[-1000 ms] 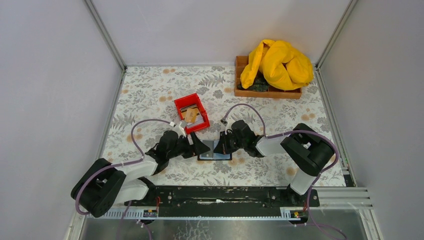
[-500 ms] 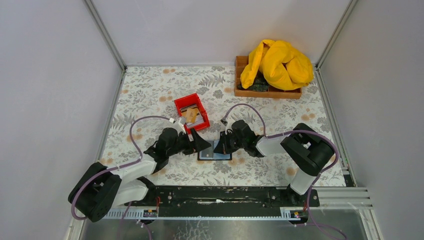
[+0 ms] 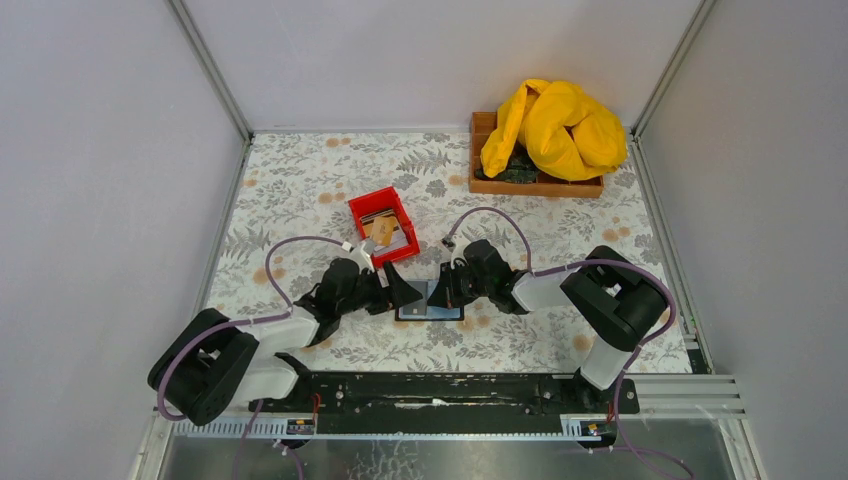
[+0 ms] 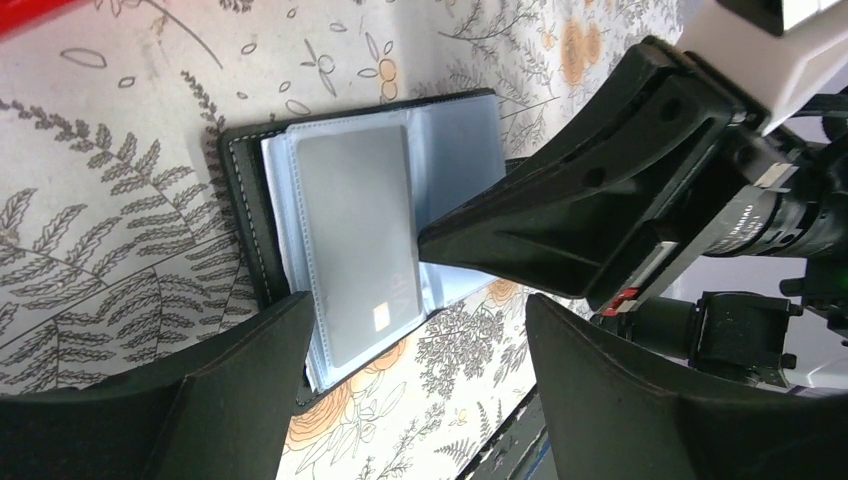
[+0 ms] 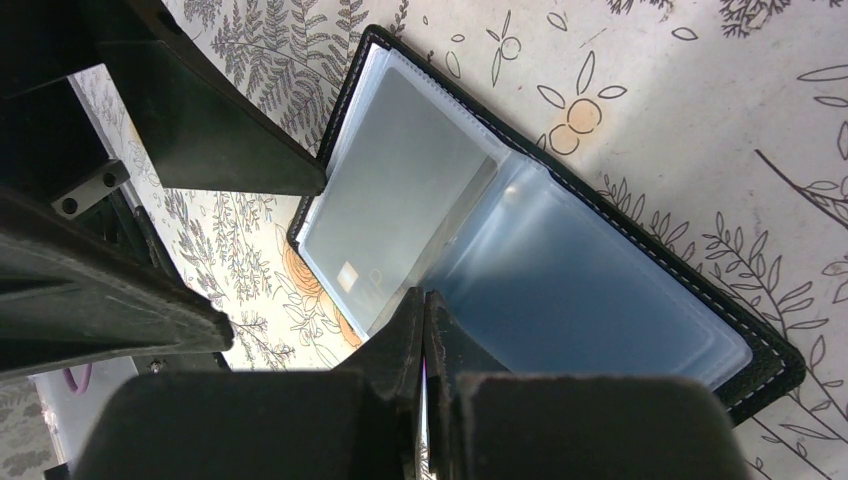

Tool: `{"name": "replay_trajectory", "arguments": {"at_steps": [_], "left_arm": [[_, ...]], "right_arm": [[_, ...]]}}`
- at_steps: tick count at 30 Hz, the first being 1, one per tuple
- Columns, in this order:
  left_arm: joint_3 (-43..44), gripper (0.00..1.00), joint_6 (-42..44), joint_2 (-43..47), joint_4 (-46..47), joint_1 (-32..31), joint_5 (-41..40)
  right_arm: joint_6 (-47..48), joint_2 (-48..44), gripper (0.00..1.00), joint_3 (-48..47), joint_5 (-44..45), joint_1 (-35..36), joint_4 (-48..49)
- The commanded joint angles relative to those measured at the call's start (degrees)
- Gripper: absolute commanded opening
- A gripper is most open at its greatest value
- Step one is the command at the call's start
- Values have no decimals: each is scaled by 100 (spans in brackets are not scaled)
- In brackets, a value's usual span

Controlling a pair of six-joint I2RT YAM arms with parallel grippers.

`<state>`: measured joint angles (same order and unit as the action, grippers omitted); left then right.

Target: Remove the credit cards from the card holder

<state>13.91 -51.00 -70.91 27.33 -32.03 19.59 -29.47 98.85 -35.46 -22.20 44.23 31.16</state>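
Observation:
The black card holder (image 3: 430, 303) lies open on the floral cloth between my two grippers. Its clear blue-grey sleeves show in the left wrist view, with a grey credit card (image 4: 360, 240) in the top sleeve of the card holder (image 4: 245, 200). My left gripper (image 4: 415, 310) is open and straddles the holder's near corner, empty. My right gripper (image 5: 425, 300) is shut, its tips down on the sleeves near the fold of the card holder (image 5: 640, 300), beside the grey card (image 5: 400, 210). From above, the left gripper (image 3: 400, 290) and right gripper (image 3: 441, 292) face each other.
A small red bin (image 3: 383, 225) with several cards in it stands just behind the left gripper. A wooden tray (image 3: 540, 184) with a yellow cloth (image 3: 555, 125) sits at the back right. Grey walls close in both sides.
The left arm has swung a little out toward the red bin and back, ending at the holder's left edge. The right arm and the holder have not moved.

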Motion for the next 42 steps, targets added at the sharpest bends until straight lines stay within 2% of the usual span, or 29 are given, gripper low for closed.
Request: {"name": "replay_trajectory", "arguments": {"at_steps": [1,19,28,34,42], "left_arm": [[-112,85,-52,-105,515,31,50],[-208,85,-228,-640,1146,30,297],[-280,84,-694,-909,2044,9,733],[-99,83,-820,-837,2038,-182,727],[441,83,-754,-839,1555,-678,378]], "right_arm": [[62,157,0,-40,76,-59,-171],[58,163,0,-30,84,-77,-189],[36,204,0,-41,57,-94,-180],[34,177,0,-31,60,-91,-180],[-37,-71,0,94,192,-132,-144]]}}
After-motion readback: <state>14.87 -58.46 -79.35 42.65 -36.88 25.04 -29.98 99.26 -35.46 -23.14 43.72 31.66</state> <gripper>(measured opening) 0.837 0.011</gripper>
